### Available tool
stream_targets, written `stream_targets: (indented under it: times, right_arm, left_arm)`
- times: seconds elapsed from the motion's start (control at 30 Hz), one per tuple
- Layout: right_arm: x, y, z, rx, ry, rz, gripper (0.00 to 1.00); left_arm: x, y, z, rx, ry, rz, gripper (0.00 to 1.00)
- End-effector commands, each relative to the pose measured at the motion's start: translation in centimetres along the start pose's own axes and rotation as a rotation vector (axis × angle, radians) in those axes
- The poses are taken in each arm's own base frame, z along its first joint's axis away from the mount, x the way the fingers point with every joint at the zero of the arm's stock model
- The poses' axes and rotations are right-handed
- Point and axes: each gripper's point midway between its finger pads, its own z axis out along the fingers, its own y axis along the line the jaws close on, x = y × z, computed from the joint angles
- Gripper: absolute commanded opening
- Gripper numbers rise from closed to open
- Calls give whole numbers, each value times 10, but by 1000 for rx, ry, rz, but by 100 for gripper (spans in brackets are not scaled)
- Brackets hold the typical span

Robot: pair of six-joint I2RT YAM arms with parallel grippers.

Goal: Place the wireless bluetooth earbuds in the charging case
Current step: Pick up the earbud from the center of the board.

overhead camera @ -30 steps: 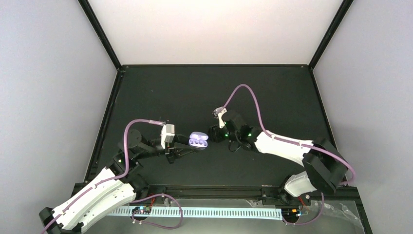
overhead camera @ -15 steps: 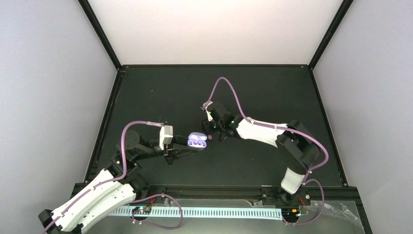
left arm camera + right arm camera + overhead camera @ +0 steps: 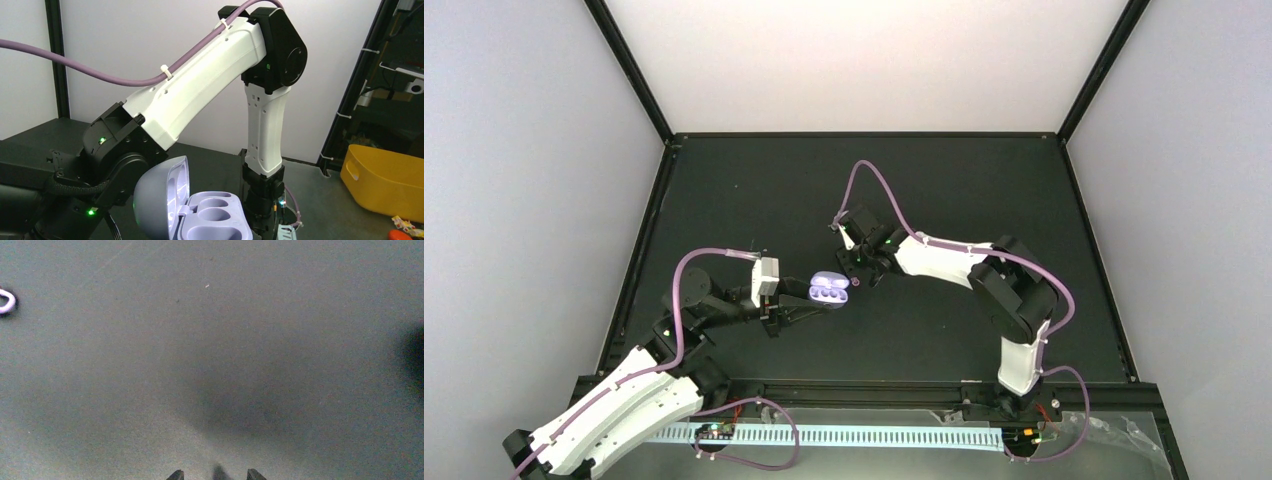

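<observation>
The charging case (image 3: 829, 289) is lavender and stands open at the table's middle left. My left gripper (image 3: 822, 301) is shut on it and holds it just above the table. In the left wrist view the case (image 3: 215, 220) shows its lid raised on the left and its wells empty. My right gripper (image 3: 857, 267) hovers low just right of the case. In the right wrist view its fingertips (image 3: 175, 475) stand apart over bare table. One lilac earbud (image 3: 5, 301) lies at that view's far left and shows as a tiny speck (image 3: 856, 283) beside the case. The other earbud is hidden.
The right arm (image 3: 200, 95) looms close behind the case in the left wrist view. A yellow bin (image 3: 385, 175) stands beyond the table edge. Black frame rails (image 3: 864, 134) border the dark table. A purple cable (image 3: 874, 185) arcs over the right wrist.
My right arm has folded and swung its gripper left and slightly back, close to the open case. My left gripper has drawn the case slightly left and now holds it still.
</observation>
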Motion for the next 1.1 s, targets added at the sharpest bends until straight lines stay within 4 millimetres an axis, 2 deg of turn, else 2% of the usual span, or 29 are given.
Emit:
stream_targets:
  times: [0.0,0.5,1.07]
  right_arm:
    - [3,2,6,-18,35,-20,32]
    - [13,5,12,-37,71,-20,24]
    - [21,-1,4,-17,75,-14,15]
  left_arm:
    - [-3,-4,-1,10,-10,18,2]
    - [-1,-3,0,14,-4,9,1]
    - [0,-2,1,13,-2,2,2]
